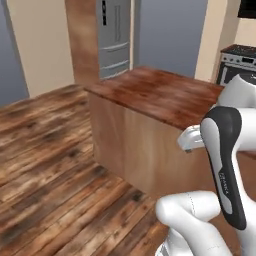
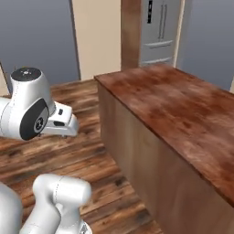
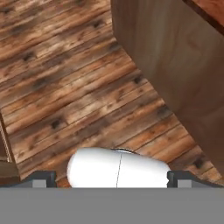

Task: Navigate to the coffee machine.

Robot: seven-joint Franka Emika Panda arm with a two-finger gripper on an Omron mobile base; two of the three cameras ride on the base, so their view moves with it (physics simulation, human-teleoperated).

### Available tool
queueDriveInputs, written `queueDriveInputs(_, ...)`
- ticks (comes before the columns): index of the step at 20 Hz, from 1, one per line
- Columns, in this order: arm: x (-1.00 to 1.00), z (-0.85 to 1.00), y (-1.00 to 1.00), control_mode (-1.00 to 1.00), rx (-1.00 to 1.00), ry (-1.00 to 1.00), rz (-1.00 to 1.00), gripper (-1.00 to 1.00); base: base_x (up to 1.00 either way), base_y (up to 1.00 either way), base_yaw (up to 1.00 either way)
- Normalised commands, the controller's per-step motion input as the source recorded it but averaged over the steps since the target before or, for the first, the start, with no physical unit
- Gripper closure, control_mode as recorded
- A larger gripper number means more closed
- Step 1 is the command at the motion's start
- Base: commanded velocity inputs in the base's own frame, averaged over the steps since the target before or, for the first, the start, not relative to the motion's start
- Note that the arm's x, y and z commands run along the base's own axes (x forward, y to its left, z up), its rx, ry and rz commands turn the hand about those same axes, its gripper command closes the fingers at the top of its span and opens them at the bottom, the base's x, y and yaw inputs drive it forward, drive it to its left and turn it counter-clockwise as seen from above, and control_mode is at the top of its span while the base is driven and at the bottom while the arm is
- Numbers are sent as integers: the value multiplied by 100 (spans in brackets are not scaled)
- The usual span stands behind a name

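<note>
1. Coffee machine: nowhere in the present frames, so its direction from the gripper cannot be fixed; nothing that looks like it stands on any surface in sight
2. Judgement: navigation is at an early or middle stage; the base must drive or turn until a counter with appliances comes into view
3. Island (image 1: pixel 150 95): wood-topped block, centre to right of the left base view, right half of the right base view (image 2: pixel 183 114); the part of its top that shows carries nothing. Its side wall takes the upper right of the hand view (image 3: pixel 175 57)
4. Fridge (image 1: pixel 114 35): grey, top centre of the left base view, behind the island; top centre-right in the right base view (image 2: pixel 157 29)
5. Stove (image 1: pixel 239 62): dark, upper right edge of the left base view, beyond the island's far corner
6. Floor (image 3: pixel 65 78): wood planks, open to the left of the island in both base views
7. Gripper (image 3: pixel 111 180): two dark tips at the lower corners of the hand view, set wide apart, a white rounded part showing between them; it points down at the floor beside the island
8. Relation that matters: the island blocks the way to the right; free floor lies left and ahead. Likely risk: clipping the island's near corner while turning
</note>
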Motion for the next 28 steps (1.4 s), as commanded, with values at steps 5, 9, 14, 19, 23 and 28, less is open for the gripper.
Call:
queueDriveInputs(5, 0, 0, 0, 100, 0, 0, 0, -100, 38, 45, -86)
queueDriveInputs(9, 0, 0, 0, 100, 0, 0, 0, -100, 46, 47, -85)
queueDriveInputs(14, 0, 0, 0, 100, 0, 0, 0, -100, 49, 46, -84)
queueDriveInputs(19, 0, 0, 0, 100, 0, 0, 0, -100, 53, 42, -80)
queueDriveInputs(23, 0, 0, 0, 100, 0, 0, 0, -100, 59, 34, -74)
queueDriveInputs(28, 0, 0, 0, 100, 0, 0, 0, -100, 13, -74, -45)
